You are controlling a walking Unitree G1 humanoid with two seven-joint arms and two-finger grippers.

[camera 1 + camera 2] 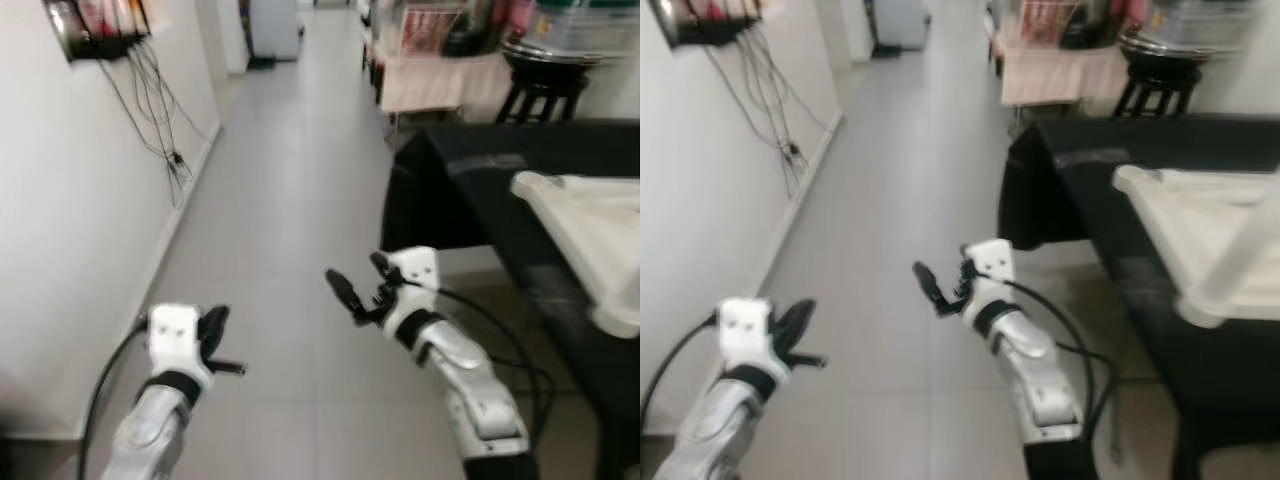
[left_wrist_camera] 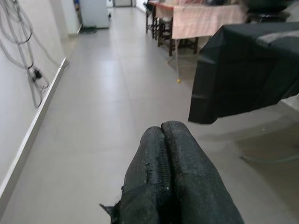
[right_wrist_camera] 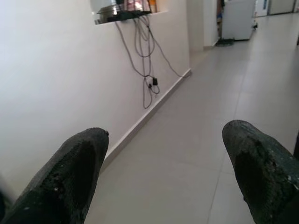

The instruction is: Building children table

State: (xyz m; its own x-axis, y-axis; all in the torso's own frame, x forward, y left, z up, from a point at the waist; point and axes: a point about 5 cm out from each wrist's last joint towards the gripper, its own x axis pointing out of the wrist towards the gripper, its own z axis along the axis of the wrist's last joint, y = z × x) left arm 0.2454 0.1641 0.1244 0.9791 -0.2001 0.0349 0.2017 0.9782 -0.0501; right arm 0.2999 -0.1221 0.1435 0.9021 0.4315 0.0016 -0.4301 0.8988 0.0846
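Left tool (image 2: 163, 163) pressed together, empty | right tool (image 1: 362, 283) spread, empty | white tabletop (image 1: 590, 235) on black table (image 1: 480, 160)

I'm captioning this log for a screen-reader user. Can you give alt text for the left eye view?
Two silver arms reach over a grey tiled hallway floor: the left end effector shut and empty, the right end effector open. A white tabletop piece lies on a black-draped table at right; cables hang down the left wall.

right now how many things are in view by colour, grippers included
black: 3 — left gripper, right gripper, black-draped table
white: 1 — children table part lying on the black-draped table
pink: 1 — pink-clothed table down the hall
grey: 1 — wall cables
total: 6
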